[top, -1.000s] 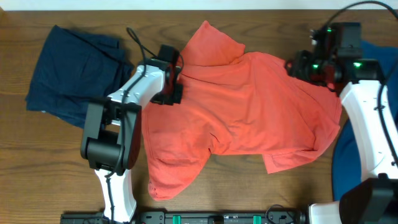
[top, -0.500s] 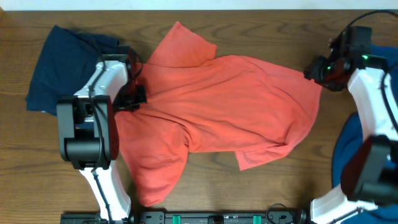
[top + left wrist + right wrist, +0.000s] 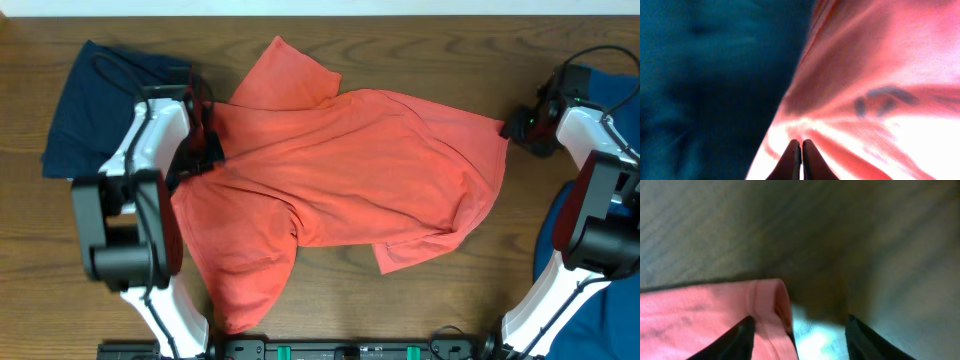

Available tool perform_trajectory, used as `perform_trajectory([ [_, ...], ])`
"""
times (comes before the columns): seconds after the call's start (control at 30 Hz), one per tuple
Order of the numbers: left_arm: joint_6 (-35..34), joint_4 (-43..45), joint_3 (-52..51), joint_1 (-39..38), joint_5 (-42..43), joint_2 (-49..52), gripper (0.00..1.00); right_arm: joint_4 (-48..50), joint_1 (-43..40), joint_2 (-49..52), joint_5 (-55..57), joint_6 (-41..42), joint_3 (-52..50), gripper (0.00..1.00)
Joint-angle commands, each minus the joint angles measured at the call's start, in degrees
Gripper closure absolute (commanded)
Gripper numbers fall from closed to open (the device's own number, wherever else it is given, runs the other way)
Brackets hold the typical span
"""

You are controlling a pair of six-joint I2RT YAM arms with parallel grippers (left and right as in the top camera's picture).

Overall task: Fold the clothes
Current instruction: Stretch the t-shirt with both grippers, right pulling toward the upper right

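Overhead: crumpled coral-red cotton T-shirt point(image 3: 350, 170) between dark navy garment point(image 3: 95, 110), blue cloth point(image 3: 612, 85); left gripper point(image 3: 801, 143) pinching its edge, right gripper point(image 3: 799, 322) spread at hem.

- No text, label, brand or number can be read in any view.
- On the shirt point(image 3: 890, 55), above and to the right of the left gripper point(image 3: 801, 145), there are a few dark marks point(image 3: 881, 99). They are too blurred to read as letters.
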Motion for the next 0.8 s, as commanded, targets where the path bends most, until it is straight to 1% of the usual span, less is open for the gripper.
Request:
perform_trajectory([
  [0.0,-1.4,-0.1,-0.1,0.5,1.7,-5.2,0.91,1.9,0.2,3.2,-8.8,-1.9,-0.3,0.52],
  [0.07,-1.4,-0.2,-0.1,0.5,2.1,-6.6,0.91,3.3,0.2,4.1,-11.5,-2.0,-0.3,0.64],
  [0.17,-1.4,-0.2,-0.1,0.4,2.1,-7.9,0.89,6.1,0.2,4.4,-13.4,-2.2,-0.3,0.92],
  [0.2,-1.4,-0.2,-0.1,0.4,2.1,-8.0,0.89,8.1,0.1,4.4,-13.4,-2.2,-0.2,0.99],
  [0.3,-1.4,-0.1,-0.1,0.3,2.6,-7.9,0.89,17.7,-0.5,3.9,-13.4,1.1,0.3,0.99],
  [0.33,-1.3,0.0,-0.1,0.3,3.8,-7.9,0.89,22.9,-0.8,3.8,-13.4,4.2,1.0,0.99],
  [0.4,-1.2,0.3,-0.1,0.3,6.1,-7.9,0.89,29.9,-1.3,3.7,-13.7,7.7,2.1,0.99],
  [0.47,-1.2,0.6,-0.1,0.1,7.7,-7.9,0.88,37.3,-1.4,3.7,-13.8,8.9,3.6,0.99],
  [0.53,-1.1,1.0,-0.1,-0.3,8.1,-7.9,0.87,42.1,-1.3,3.7,-13.7,9.0,4.8,0.99],
  [0.57,-1.1,1.3,-0.1,-0.7,8.1,-7.9,0.86,43.2,-1.3,3.7,-13.7,9.0,5.5,0.85],
  [0.6,-0.8,1.4,-0.1,-1.1,8.1,-7.9,0.85,43.3,-1.4,3.7,-13.8,9.0,6.1,0.51],
  [0.63,0.0,1.7,-0.1,-1.7,8.1,-7.9,0.83,42.7,-1.5,3.7,-14.1,9.0,6.7,0.36],
  [0.7,1.1,1.8,-0.1,-2.7,8.1,-7.9,0.74,40.6,-1.9,3.5,-16.6,9.0,7.3,0.32],
  [0.77,2.6,1.7,-0.1,-3.7,8.0,-7.9,0.69,37.3,-2.7,2.8,-19.5,8.3,7.4,0.29],
])
